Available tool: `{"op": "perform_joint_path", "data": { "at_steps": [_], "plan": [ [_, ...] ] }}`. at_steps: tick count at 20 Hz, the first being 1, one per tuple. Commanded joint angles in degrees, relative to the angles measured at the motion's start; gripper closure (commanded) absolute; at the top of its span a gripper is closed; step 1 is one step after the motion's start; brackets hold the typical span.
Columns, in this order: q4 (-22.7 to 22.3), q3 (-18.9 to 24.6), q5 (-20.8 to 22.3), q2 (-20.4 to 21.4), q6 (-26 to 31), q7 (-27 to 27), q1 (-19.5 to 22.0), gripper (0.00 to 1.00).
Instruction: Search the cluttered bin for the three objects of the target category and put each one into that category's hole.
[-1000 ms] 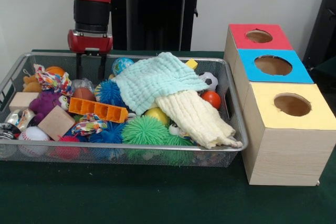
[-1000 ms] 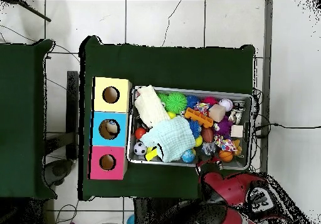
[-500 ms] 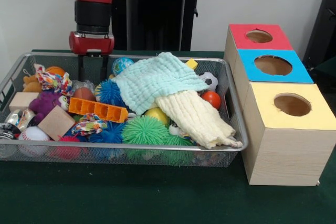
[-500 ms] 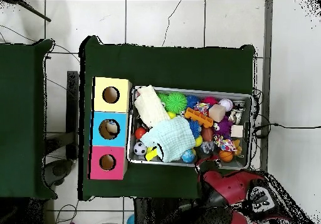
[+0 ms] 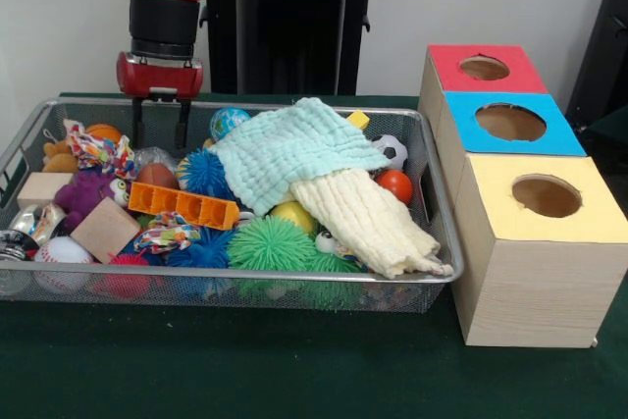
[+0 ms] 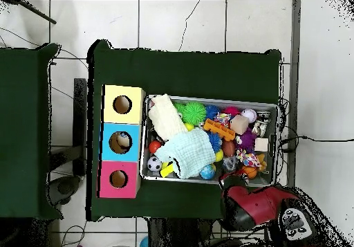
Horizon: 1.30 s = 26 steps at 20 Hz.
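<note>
Green table (image 5: 294, 380) | bin (image 5: 432, 193) long axis left-right | fingers (image 5: 136, 125) parted above it

Mesh, cloth, rubber and wood all in one pile

The bin (image 5: 432, 205) is shiny wire mesh metal, the mint cloth (image 5: 294, 149) and cream cloth (image 5: 363, 218) look soft and waffly, the green ball (image 5: 270, 244) is spiky rubber. The orange brick (image 5: 183, 205) is smooth plastic, the wooden block (image 5: 104, 230) matt and plain. The box (image 5: 530, 272) shows pale wood grain sides with matt painted tops, and the table (image 5: 245, 365) has a dull green cover.
</note>
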<state>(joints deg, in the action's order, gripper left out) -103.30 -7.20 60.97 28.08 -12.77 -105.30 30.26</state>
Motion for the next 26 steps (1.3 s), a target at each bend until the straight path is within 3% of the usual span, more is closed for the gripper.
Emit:
{"op": "perform_joint_path", "data": {
  "at_steps": [1, 26],
  "plan": [
    [-0.84, 6.76, 2.15, 1.62, 5.07, -3.46, 0.79, 0.00],
    [3.34, 2.91, 0.97, -3.02, -0.23, -2.97, -1.58, 0.00]
  ]
}}
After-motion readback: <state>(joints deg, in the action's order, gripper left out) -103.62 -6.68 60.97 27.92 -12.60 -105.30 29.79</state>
